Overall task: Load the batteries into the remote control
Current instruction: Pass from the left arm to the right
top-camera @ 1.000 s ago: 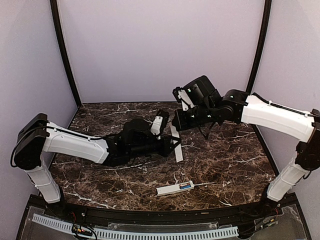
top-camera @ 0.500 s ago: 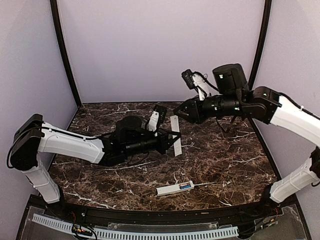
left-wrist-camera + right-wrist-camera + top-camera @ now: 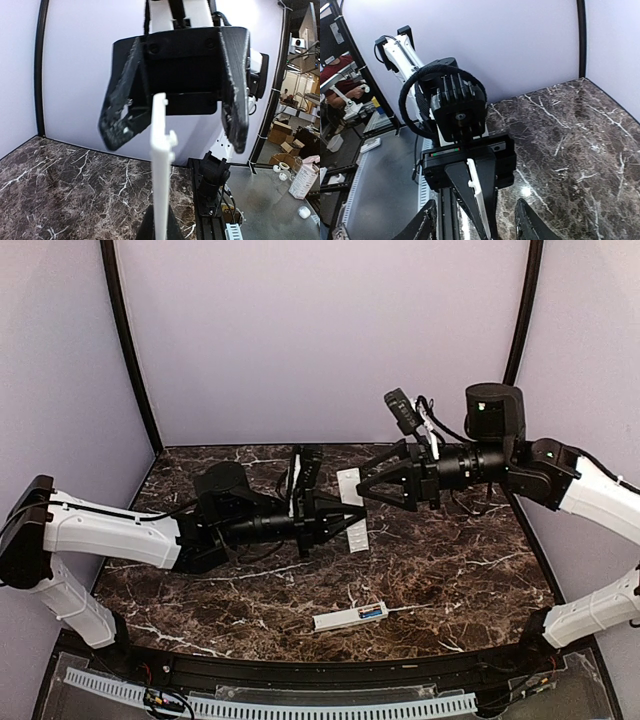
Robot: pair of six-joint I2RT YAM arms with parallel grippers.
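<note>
Left wrist view: my left claw [image 3: 158,226] is clamped near the middle of a thin white cover strip [image 3: 161,165], held up off the table [image 3: 450,570]. Facing the strip, my right claw [image 3: 176,139] stands with its fingers apart. Well below the strip, the remote control [image 3: 349,617] lies flat on the table, a blue battery [image 3: 371,612] showing near its right end.

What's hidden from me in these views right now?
- Batteries: in the top view they are only a small blue patch in the remote control, too small to count or to check seating.
- Left gripper hold on the cover strip: in the left wrist view the bottom edge cuts off the contact.
- Remote control: it lies outside both wrist views.
</note>
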